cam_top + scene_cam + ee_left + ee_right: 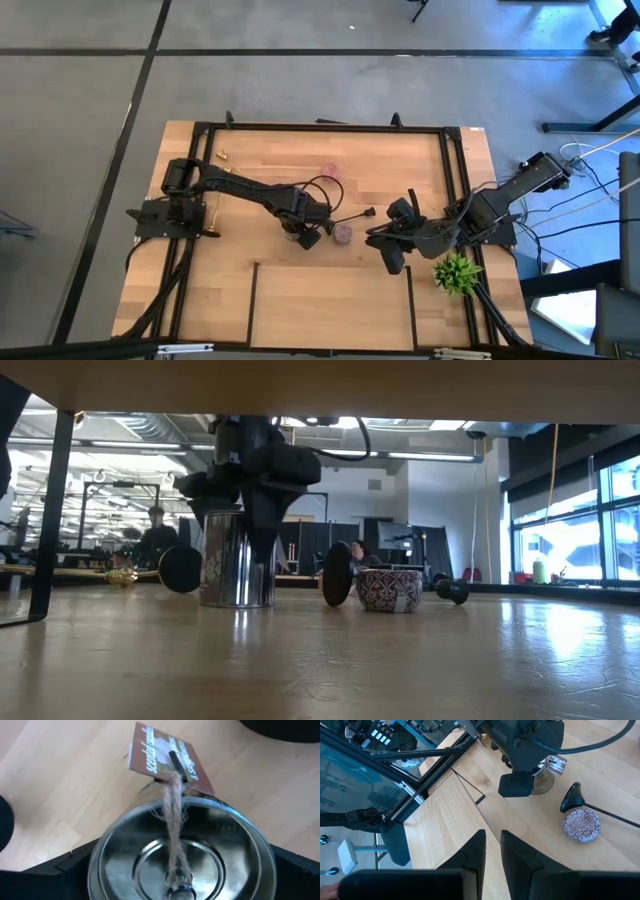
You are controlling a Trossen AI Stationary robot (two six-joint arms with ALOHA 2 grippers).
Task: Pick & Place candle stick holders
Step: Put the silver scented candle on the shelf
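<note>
A shiny silver round holder (180, 855) with a lid stands on its base on the table (237, 560). A brown tag (167, 757) is tied with twine to the lid's knob. My left gripper (298, 235) is over the holder, one finger on each side. A pink glittery holder (343, 233) stands just right of it. A black thin-stemmed holder (350, 217) lies on its side behind that one. A second pink holder (331, 171) stands farther back. Small gold holders (220, 158) lie at the far left. My right gripper (392, 262) waits at the right, fingers together, empty. My left gripper comes from above, pointing down, with one finger (65, 867) on each side of the silver holder's round wall (97, 865). The holder is between the two open fingers, not gripped, just below its lid. It stands upright with its base on the table (237, 603).
A green spiky plant (457, 272) stands at the near right, beside my right arm. A black frame (320, 127) runs round the table's edges, and dark lines mark a rectangle (330, 300) at the near middle. A person (152, 535) shows in the room behind.
</note>
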